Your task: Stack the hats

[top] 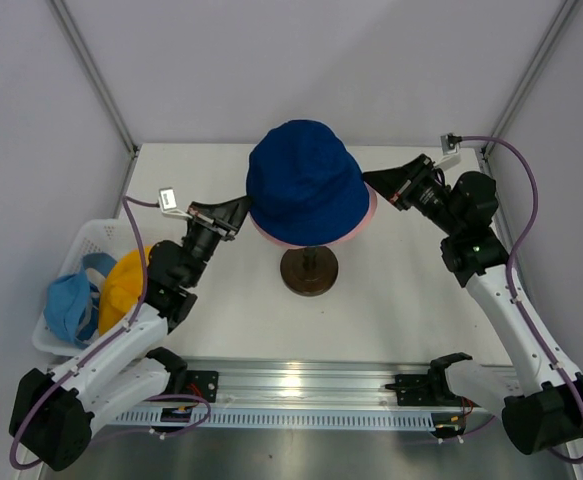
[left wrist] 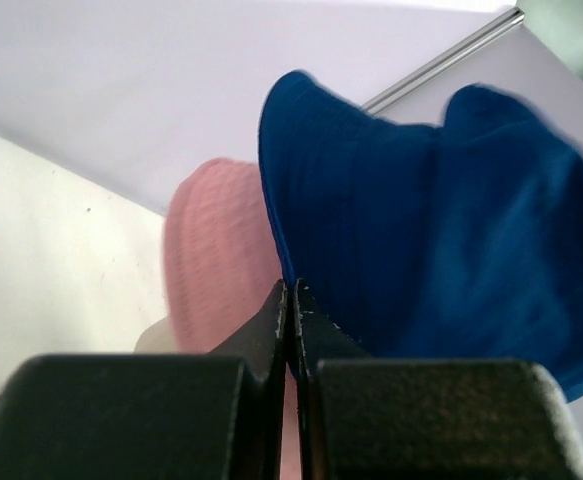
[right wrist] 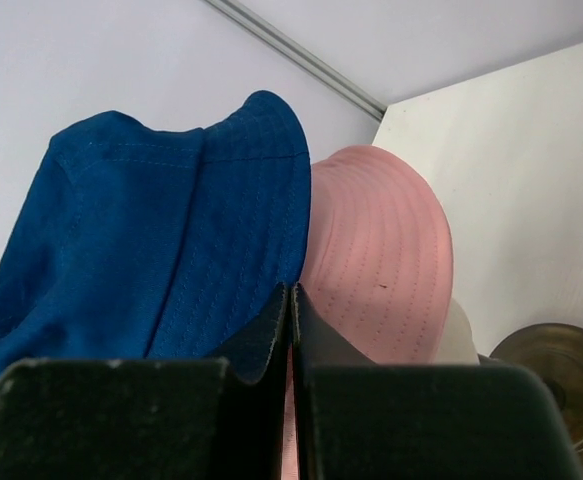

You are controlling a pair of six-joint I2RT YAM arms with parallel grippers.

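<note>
L pincer (left wrist: 291, 292) & R pincer (right wrist: 289, 295) clamped on soft stitched navy hat (top: 306, 185) brim, over rounded pink hat (right wrist: 381, 260).

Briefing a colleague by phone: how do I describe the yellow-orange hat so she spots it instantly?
Find the white basket on the left, beside the left arm. Two hats lie in it; beside the light blue hat, the yellow-orange hat is the one nearer the arm.
</note>
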